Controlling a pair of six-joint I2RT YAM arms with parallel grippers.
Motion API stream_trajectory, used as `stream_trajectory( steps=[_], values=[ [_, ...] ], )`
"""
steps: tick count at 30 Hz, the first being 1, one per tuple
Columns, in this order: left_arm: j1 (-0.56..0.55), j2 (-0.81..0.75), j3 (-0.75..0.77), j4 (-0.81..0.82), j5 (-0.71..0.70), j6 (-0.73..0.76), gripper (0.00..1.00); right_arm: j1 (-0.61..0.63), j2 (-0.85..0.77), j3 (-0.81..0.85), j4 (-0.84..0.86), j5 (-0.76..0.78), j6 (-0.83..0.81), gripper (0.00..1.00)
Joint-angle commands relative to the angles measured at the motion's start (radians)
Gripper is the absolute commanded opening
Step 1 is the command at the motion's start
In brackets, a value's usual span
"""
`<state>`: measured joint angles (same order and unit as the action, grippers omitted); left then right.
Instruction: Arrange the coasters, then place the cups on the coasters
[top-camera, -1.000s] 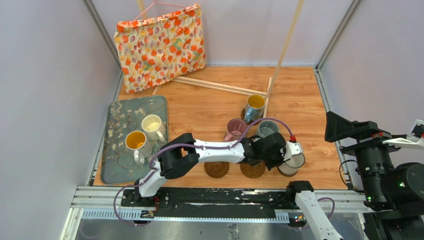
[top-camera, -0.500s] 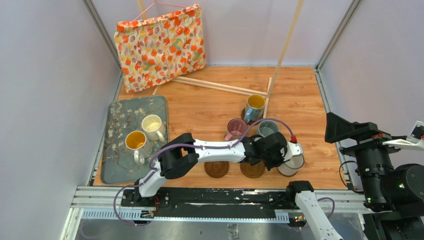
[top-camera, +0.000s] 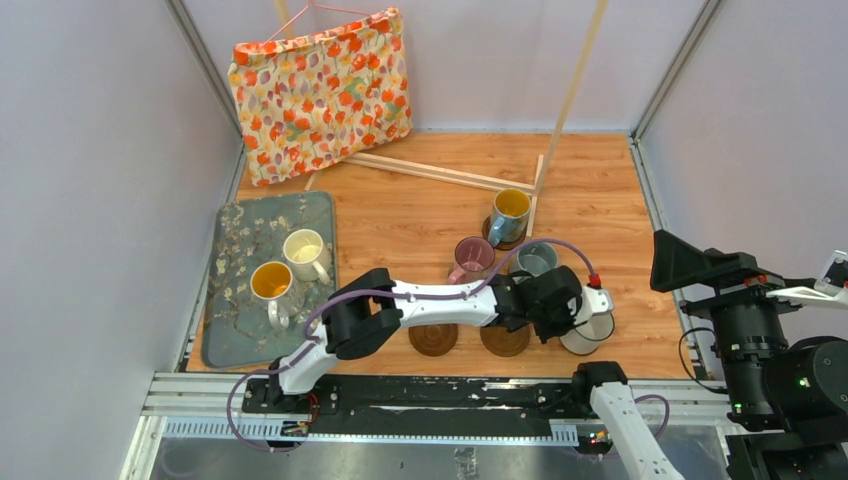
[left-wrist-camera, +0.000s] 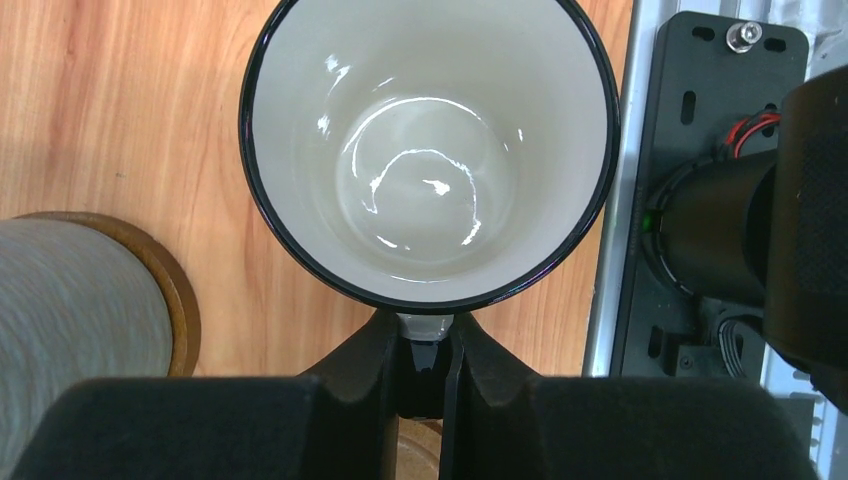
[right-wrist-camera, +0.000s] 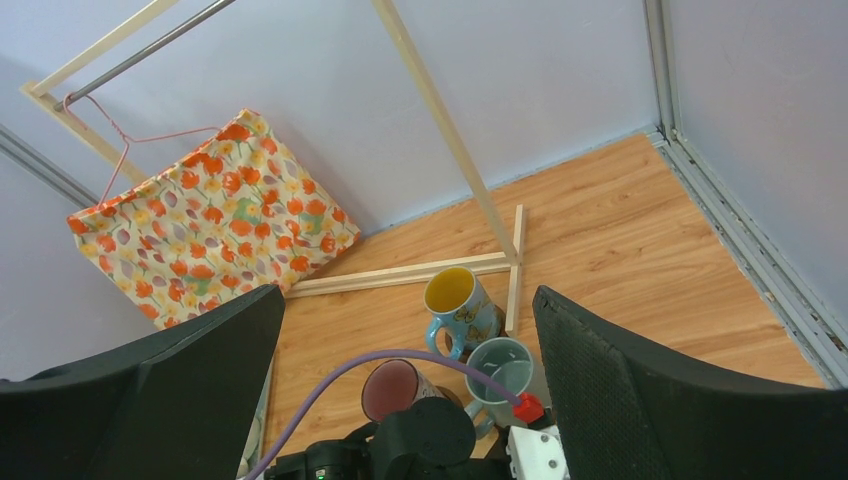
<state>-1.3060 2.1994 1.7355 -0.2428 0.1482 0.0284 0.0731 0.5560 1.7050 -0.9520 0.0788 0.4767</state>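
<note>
My left gripper is shut on the handle of the white cup with a dark rim, which I see from above over bare wood. In the top view that cup is at the near right, at the end of the outstretched left arm. Two bare coasters lie beside it. The blue cup, pink cup and grey-blue cup stand close together behind. The orange-lined cup and cream cup stand on the mat. My right gripper is open, high above them.
The grey floral mat lies at the left. A flowered bag hangs at the back over wooden frame bars. A coaster under a grey cup is left of the held cup; a metal rail is right of it.
My left gripper has shifted the white cup a little to the right and nearer. The right arm has barely moved.
</note>
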Motion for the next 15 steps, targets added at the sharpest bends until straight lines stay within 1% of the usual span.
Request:
stream_trajectory(
  steps=[1, 6, 10, 12, 15],
  values=[
    [-0.016, 0.047, 0.066, -0.025, -0.008, -0.012, 0.0, 0.014, -0.019, -0.011, -0.002, -0.001, 0.007, 1.0],
    [-0.016, 0.051, 0.07, -0.026, -0.004, -0.01, 0.0, 0.015, -0.022, -0.012, -0.005, 0.003, 0.003, 1.0],
    [-0.018, 0.04, 0.063, -0.009, -0.028, -0.018, 0.0, 0.015, -0.021, -0.019, -0.004, -0.012, 0.01, 1.0],
    [-0.018, 0.036, 0.071, -0.01, -0.056, -0.021, 0.0, 0.014, -0.019, -0.023, -0.004, -0.017, 0.012, 1.0],
    [-0.018, 0.046, 0.106, -0.069, -0.109, -0.001, 0.0, 0.014, -0.018, -0.025, -0.003, -0.024, 0.017, 1.0]
  ],
)
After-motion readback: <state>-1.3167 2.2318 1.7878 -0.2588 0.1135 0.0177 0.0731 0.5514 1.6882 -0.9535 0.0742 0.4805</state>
